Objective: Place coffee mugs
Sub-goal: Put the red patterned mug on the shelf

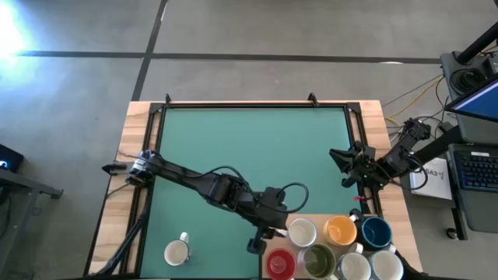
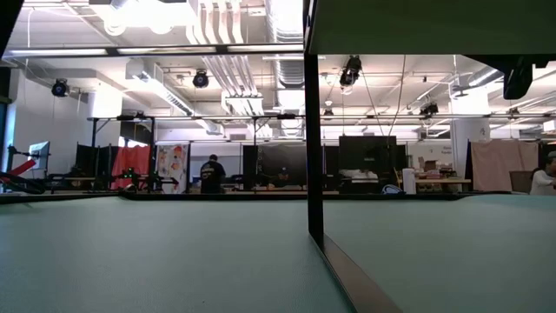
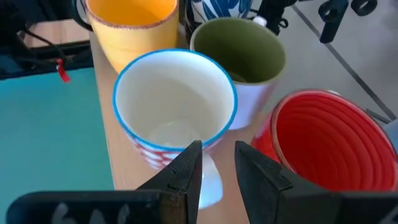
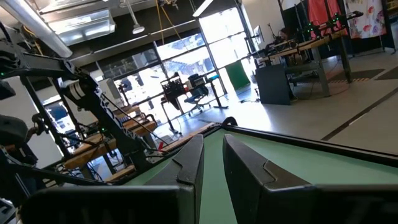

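Several coffee mugs stand packed together on the wooden border at the table's near right: an orange one (image 1: 340,229), a dark blue one (image 1: 376,232), a red one (image 1: 280,263), an olive-lined one (image 1: 319,259) and three white ones (image 1: 354,267). My left gripper (image 1: 268,236) reaches into this group and is part open near a white mug with a blue rim (image 3: 174,99). Another white mug (image 1: 177,250) stands alone on the green mat, near left. My right gripper (image 1: 345,166) waits at the table's right edge, shut, holding nothing. My left gripper has its two fingers just short of the blue-rimmed white mug's handle (image 3: 210,182), coming at it slanting down from the table's left. The mug stays upright, mouth up, beside the red and olive-lined mugs. Its base rests on the wood.
Black rails frame the green mat (image 1: 249,155), and a wooden border (image 1: 140,117) surrounds it. Cables and a laptop (image 1: 475,167) lie beyond the right edge. The red mug (image 3: 329,146) and the olive-lined mug (image 3: 239,53) stand right against the blue-rimmed mug.
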